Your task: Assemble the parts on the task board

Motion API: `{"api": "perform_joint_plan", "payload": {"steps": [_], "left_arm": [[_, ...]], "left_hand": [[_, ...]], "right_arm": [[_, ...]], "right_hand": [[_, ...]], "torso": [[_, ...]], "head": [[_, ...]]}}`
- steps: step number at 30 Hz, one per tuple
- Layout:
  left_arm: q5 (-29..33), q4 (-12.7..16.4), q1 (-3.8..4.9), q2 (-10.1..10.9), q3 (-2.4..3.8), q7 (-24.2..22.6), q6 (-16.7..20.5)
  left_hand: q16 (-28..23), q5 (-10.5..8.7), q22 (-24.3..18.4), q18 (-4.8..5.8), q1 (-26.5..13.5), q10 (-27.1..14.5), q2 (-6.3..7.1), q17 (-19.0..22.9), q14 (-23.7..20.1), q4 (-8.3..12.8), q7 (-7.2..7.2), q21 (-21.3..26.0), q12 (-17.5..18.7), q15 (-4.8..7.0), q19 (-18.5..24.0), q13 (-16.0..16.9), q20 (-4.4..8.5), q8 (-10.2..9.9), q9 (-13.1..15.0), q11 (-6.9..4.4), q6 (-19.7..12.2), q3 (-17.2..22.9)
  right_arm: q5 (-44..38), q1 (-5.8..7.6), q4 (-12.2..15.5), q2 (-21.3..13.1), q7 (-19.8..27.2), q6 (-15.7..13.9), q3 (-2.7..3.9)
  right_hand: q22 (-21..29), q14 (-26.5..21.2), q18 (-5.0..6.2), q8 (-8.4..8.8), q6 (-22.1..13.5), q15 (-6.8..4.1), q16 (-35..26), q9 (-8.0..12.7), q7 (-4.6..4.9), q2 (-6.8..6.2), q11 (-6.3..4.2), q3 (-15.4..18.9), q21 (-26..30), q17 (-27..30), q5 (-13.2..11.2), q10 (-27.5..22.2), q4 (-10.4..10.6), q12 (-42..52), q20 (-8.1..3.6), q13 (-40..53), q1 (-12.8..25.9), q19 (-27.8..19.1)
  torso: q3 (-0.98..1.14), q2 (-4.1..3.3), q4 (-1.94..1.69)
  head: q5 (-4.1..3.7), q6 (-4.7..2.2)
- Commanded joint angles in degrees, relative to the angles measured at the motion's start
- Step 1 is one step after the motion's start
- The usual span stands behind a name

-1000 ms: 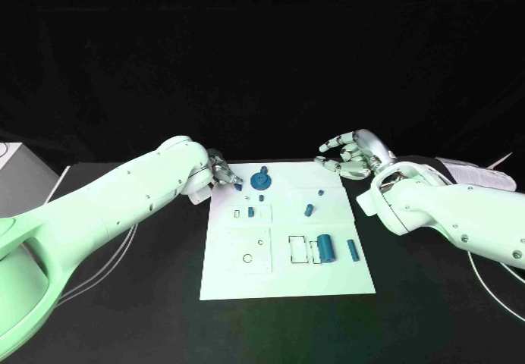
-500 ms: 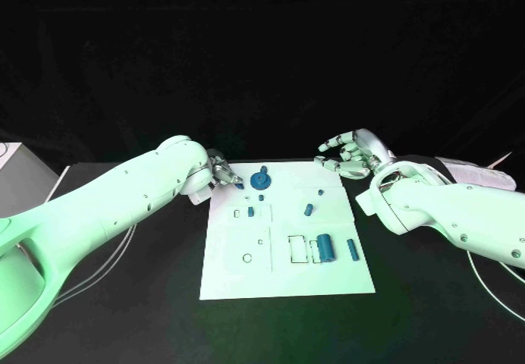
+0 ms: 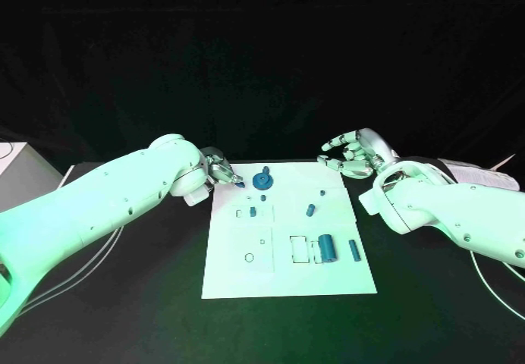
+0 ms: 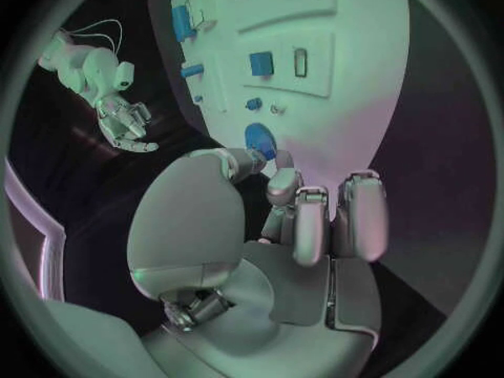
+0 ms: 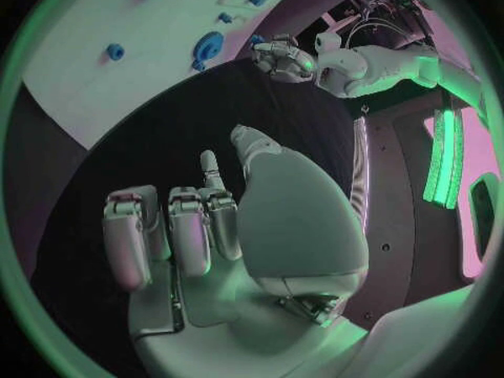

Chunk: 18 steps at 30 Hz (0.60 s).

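Note:
The white task board [image 3: 287, 269] lies in the middle of the black table. On it are a round blue part [image 3: 262, 180], a square blue part [image 3: 252, 211], a small slanted part [image 3: 309, 208], a thick cylinder [image 3: 325, 247] and a thin one [image 3: 353, 249]. My left hand [image 3: 221, 170] is at the board's far left corner with its fingers curled in. It pinches a small blue part [image 5: 257, 39] beside the round blue part [image 4: 259, 140]. Off the far right corner my right hand [image 3: 352, 155] hovers open, palm [image 5: 284, 218] bare.
A white box [image 3: 11, 163] stands at the table's left edge. A pale flat object [image 3: 482, 176] lies at the right behind my right arm. Thin cables [image 3: 498, 292] trail over the table on the right.
My left forearm has swung slightly outward; the hand stays at the board's corner. My right hand has hardly moved.

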<state>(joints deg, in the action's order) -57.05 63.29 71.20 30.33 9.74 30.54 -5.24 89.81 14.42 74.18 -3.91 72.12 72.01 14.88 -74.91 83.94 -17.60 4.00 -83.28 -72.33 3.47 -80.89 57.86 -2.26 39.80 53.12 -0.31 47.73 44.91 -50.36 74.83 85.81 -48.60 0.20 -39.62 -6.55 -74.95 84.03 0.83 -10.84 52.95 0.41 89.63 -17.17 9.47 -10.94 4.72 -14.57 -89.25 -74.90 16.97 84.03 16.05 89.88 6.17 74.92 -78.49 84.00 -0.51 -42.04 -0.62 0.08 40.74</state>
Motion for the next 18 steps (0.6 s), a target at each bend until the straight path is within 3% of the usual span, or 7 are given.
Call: {"api": "perform_joint_plan", "payload": {"steps": [1,8,18], "left_arm": [[1.0,2.9,-0.09,1.4,0.01,-0.1,2.5],[-1.2,7.6,-0.69,4.1,-0.67,0.0,4.5],[-7.1,12.1,-1.93,6.6,-2.60,0.0,7.8]], "left_hand": [[0.2,0.36,0.2,0.42,-0.5,0.4,0.19,-15.1,6.1,10.2,0.01,-0.2,-0.4,0.10,-0.5,0.1,0.01,0.2,4.9,-0.01,0.5,9.7],[0.2,0.54,0.4,0.47,-0.5,0.5,0.33,-15.1,6.1,10.4,0.01,-0.3,-0.4,0.12,-0.6,0.2,0.03,0.2,4.9,-0.02,0.7,9.8],[0.2,0.71,1.0,0.59,-0.6,0.9,0.60,-15.1,6.1,10.7,-0.04,-0.6,-0.6,0.17,-1.0,0.5,0.07,0.1,4.9,-0.08,1.0,10.1]], "right_arm": [[-0.4,-0.03,0.0,-0.2,0.5,0.0,0.02],[-0.4,-0.14,0.1,-0.3,0.5,0.0,0.01],[-1.2,-0.34,0.3,-0.5,0.6,-0.1,-0.03]], "right_hand": [[-14.4,5.8,-0.56,-0.18,-0.3,0.05,0.0,0.0,0.05,-0.05,0.08,-0.2,0.2,-14.2,0.2,6.0,0.1,0.1,0.10,15.1,0.6,5.6],[-14.4,5.8,-0.56,-0.20,-0.3,0.05,0.0,0.0,0.05,-0.03,0.08,-0.2,0.2,-14.2,0.2,6.0,0.1,0.1,0.09,15.1,0.7,5.6],[-14.4,5.8,-0.56,-0.20,-0.3,0.05,0.0,0.0,0.05,-0.03,0.08,-0.2,0.2,-14.2,0.2,6.0,0.1,0.1,0.09,15.1,0.7,5.6]], "torso": [[-0.01,0.55,-0.51],[-0.01,1.14,-0.90],[0.09,1.67,-1.23]], "head": [[-0.21,0.27],[-0.22,0.56],[-0.12,1.19]]}}
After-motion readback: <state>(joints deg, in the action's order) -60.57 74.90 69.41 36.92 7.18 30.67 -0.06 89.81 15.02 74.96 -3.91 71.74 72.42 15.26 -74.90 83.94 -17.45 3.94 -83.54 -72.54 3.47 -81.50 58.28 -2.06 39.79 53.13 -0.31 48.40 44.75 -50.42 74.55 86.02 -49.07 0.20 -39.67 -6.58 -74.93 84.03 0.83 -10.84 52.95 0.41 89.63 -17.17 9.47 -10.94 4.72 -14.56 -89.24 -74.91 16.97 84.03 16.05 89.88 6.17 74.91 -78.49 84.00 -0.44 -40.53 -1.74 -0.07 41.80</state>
